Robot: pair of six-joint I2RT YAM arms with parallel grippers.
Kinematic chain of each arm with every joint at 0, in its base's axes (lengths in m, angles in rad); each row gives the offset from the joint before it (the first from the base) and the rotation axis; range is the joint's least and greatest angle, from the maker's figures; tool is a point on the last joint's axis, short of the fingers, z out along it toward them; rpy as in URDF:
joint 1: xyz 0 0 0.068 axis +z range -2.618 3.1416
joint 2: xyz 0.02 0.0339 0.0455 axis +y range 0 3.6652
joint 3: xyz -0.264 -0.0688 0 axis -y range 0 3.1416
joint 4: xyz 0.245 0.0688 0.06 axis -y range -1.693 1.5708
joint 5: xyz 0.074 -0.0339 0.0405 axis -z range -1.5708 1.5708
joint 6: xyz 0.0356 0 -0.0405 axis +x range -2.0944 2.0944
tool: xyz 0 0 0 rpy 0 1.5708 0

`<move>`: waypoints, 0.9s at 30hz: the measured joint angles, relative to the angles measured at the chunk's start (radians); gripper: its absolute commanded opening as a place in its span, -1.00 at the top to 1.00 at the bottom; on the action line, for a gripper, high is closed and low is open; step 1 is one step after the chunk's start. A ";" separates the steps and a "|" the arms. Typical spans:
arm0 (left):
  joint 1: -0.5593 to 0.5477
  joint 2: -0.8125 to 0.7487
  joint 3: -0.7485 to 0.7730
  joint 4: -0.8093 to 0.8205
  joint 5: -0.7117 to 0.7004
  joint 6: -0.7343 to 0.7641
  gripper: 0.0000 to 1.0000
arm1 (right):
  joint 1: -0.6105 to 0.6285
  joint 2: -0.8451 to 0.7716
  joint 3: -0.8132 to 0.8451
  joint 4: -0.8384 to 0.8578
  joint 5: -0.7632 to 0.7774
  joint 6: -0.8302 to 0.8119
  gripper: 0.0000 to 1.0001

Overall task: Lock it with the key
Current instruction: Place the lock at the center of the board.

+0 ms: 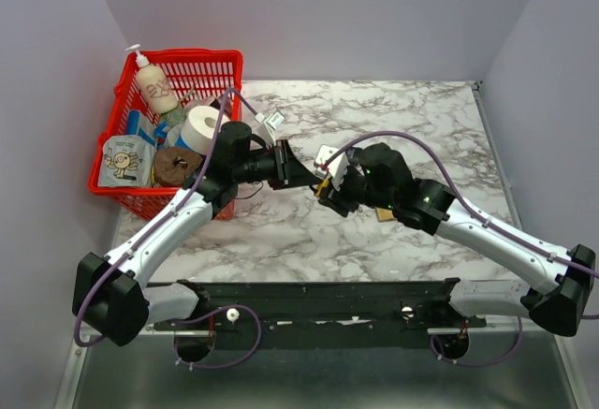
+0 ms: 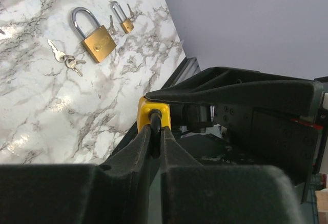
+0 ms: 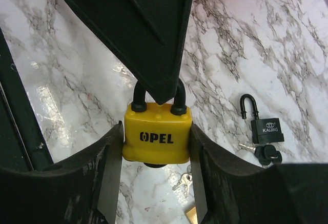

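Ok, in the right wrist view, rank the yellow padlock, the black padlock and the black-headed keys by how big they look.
1. yellow padlock, largest, though it is nearest the camera, so its true size is unsure.
2. black padlock.
3. black-headed keys, right beside that padlock on the table.

The left arm [image 1: 173, 226] and right arm [image 1: 496, 236] have white shells between black joints and blocky black bases [image 1: 110, 299]. A purple cable [image 1: 426, 152] loops along each. The left gripper [image 2: 155, 131] and right gripper [image 3: 156, 149] are matte black, with broad wedge-shaped fingers [image 3: 61, 183].
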 measured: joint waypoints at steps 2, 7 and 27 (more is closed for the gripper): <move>0.000 0.002 -0.001 0.010 0.007 0.001 -0.78 | 0.000 0.000 0.000 0.000 -0.001 0.002 0.99; 0.031 0.002 0.017 -0.010 0.001 0.045 -0.98 | -0.024 0.003 -0.002 -0.005 -0.008 0.052 0.99; 0.192 -0.198 0.135 -0.243 -0.352 0.381 -0.97 | -0.210 0.449 0.043 -0.208 0.100 0.617 0.99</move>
